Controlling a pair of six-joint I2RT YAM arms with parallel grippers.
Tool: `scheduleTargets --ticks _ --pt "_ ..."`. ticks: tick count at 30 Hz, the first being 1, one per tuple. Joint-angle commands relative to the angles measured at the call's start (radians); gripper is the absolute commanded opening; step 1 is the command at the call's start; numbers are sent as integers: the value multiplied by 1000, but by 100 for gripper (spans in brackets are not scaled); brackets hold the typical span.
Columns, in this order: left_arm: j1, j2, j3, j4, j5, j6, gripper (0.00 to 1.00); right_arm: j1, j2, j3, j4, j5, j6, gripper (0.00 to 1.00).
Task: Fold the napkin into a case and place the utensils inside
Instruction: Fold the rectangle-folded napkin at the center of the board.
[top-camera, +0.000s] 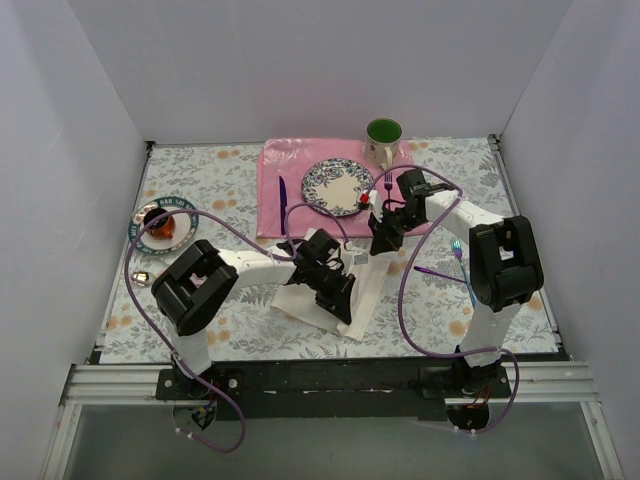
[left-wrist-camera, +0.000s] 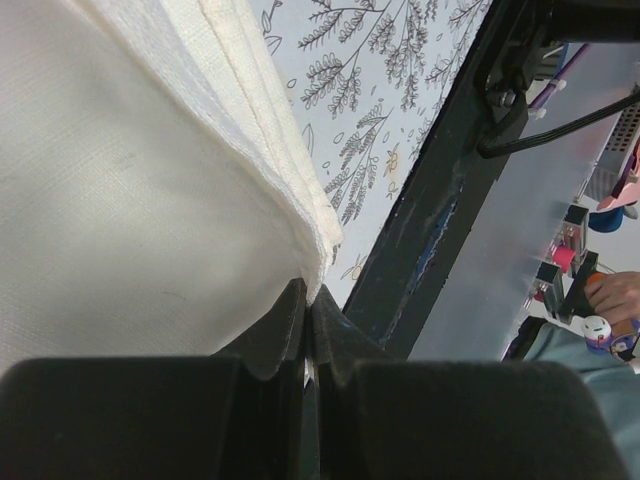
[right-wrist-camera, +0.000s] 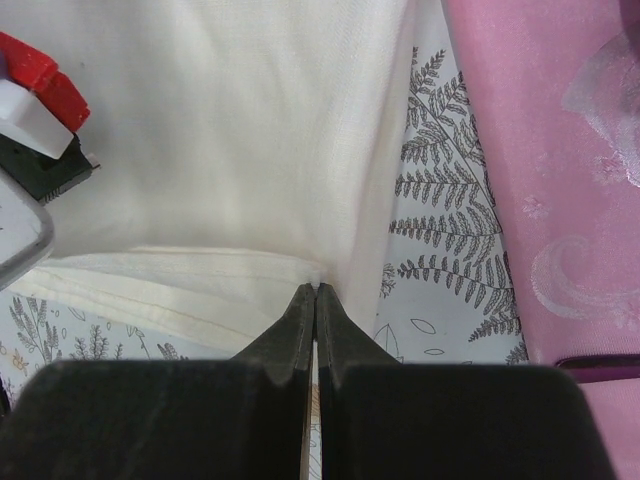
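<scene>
The cream-white napkin (top-camera: 300, 298) lies partly folded on the floral tablecloth between the two arms, one long layered strip running up to the right. My left gripper (top-camera: 345, 292) is shut on its near corner; in the left wrist view the fingertips (left-wrist-camera: 308, 292) pinch the stacked edges of the napkin (left-wrist-camera: 130, 200). My right gripper (top-camera: 384, 243) is shut on the far end, where its tips (right-wrist-camera: 316, 290) clamp a fold of the napkin (right-wrist-camera: 250, 130). Iridescent utensils (top-camera: 452, 262) lie on the table to the right, apart from the cloth.
A pink placemat (top-camera: 290, 170) at the back carries a patterned plate (top-camera: 338, 186), a dark purple knife (top-camera: 282, 195) and a dark fork (top-camera: 388, 185). A green mug (top-camera: 383, 140) stands on its back right corner. A saucer (top-camera: 160, 228) sits at the left. The black table frame (left-wrist-camera: 440, 220) runs close to the left gripper.
</scene>
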Motion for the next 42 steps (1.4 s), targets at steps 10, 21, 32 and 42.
scheduleTargets --ticks 10,21,32,42 --pt "-6 35 42 -19 -18 13 0 -4 42 -11 14 54 -12 1" --pt "-6 34 56 -22 -17 14 21 -6 44 6 -27 58 -31 17" --pt "-24 -23 78 -26 28 23 44 -21 -4 69 -93 5 -14 41" --pt "-50 -147 65 -56 5 57 51 -40 -17 159 -187 -34 21 52"
